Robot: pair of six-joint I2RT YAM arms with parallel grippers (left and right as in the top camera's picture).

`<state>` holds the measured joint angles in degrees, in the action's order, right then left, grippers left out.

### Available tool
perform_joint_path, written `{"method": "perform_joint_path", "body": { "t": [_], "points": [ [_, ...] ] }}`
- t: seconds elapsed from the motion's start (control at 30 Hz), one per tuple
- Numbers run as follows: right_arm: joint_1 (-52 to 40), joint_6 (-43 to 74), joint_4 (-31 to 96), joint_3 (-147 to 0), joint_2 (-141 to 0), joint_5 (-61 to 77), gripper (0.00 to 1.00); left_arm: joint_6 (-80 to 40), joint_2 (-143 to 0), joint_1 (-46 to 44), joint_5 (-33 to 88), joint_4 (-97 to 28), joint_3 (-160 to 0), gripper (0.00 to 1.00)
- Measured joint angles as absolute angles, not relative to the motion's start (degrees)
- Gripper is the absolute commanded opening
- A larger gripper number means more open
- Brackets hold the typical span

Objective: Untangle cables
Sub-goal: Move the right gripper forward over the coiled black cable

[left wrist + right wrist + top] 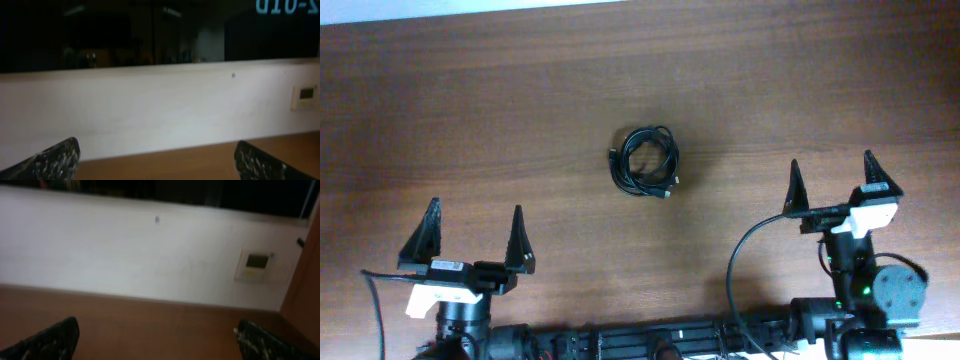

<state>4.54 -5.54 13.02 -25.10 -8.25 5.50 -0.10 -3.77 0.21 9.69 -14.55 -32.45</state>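
Observation:
The cables (644,161) lie in one small black coil on the wooden table (520,120), near the middle, with small plug ends at the coil's edge. My left gripper (472,236) is open and empty at the front left, well short of the coil. My right gripper (832,184) is open and empty at the front right, also apart from it. In the left wrist view the open fingertips (160,160) frame bare table and a white wall. The right wrist view shows the same with its fingertips (157,337). The cables are out of view in both wrist views.
A thick black arm wire (745,250) curves by the right arm's base. A white wall (150,105) runs behind the table's far edge, with a small wall panel (255,266) on it.

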Motion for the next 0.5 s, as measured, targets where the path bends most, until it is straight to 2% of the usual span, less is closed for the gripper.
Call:
{"method": "perform_joint_path", "body": {
  "t": [0.1, 0.17, 0.27, 0.5],
  "points": [
    [4.5, -7.1, 19.6, -33.1, -14.2, 5.6, 0.99, -0.1, -6.4, 0.2, 10.4, -19.6, -36.5, 0.99],
    [4.5, -7.6, 28.3, -43.1, -20.7, 5.6, 0.99, -0.2, -8.3, 0.2, 10.9, -23.7, -39.5, 0.99],
    [4.5, -7.5, 36.6, -51.1, -25.1, 5.5, 0.99, -1.9, -11.7, 0.2, 10.9, -34.3, -45.9, 0.99],
    [4.1, -7.0, 52.5, -67.7, -30.3, 5.6, 0.99, -3.6, -20.6, 0.2, 10.9, -48.5, -60.1, 0.99]
  ]
}}
